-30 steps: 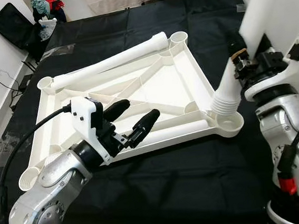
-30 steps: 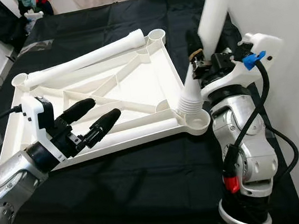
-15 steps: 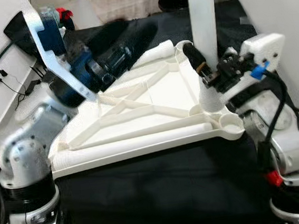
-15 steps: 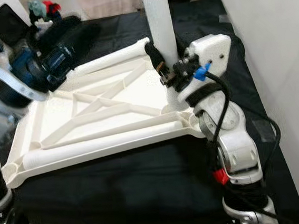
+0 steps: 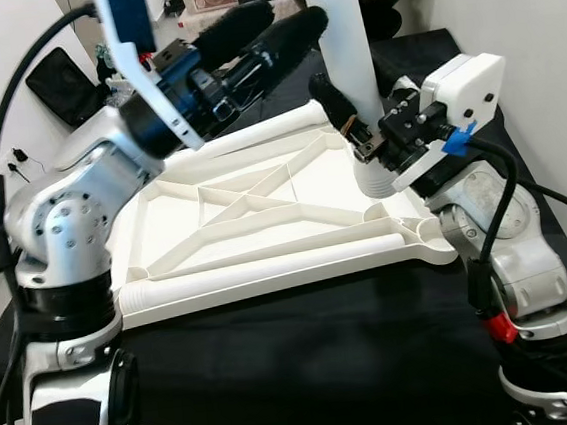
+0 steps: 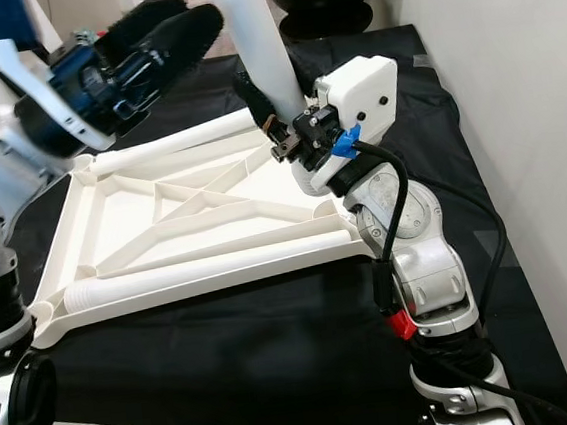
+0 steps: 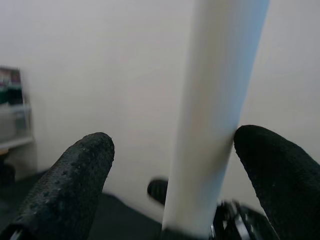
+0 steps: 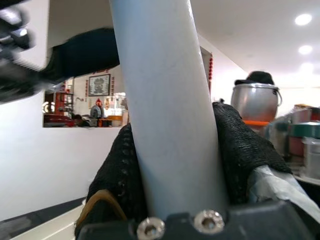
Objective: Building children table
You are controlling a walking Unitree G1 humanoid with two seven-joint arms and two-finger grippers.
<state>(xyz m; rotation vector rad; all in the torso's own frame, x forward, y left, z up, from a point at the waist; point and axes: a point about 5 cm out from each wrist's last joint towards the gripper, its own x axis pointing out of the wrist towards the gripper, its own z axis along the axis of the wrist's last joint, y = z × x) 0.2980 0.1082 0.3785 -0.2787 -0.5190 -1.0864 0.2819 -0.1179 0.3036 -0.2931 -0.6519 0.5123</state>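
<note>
On the black-cloth-covered surface (image 5: 277,354) nearest the robot, the inverted white plastic ribbed tabletop (image 5: 265,224) lies flat with one loose white tubular plastic leg (image 5: 269,270) resting along its near edge and another loose white leg (image 5: 265,129) along the far edge. At the near right corner, the right gripper (image 5: 356,130) has its jaws clamped on the lower part of the upright white plastic table leg (image 5: 339,36); the right wrist view shows both black fingers (image 8: 245,150) pressed against the tube. A second ago that leg leaned well off vertical, its ribbed end at the corner socket (image 5: 436,228); now it stands close to plumb, base over the tabletop just beside that corner, with the ribbed end held above it, not seated in a socket. The left gripper (image 5: 267,38) has swung up from low over the tabletop's near-left side and now sits high beside the upper leg, jaws apart; the left wrist view has the tube between the fingertips (image 7: 75,175), not obviously touching. The camera also shifted, so part of the apparent change is viewpoint. Read: leg is still held up off the tabletop, left arm is moving in to grasp its upper part. First of the legs, so early in the build.
</note>
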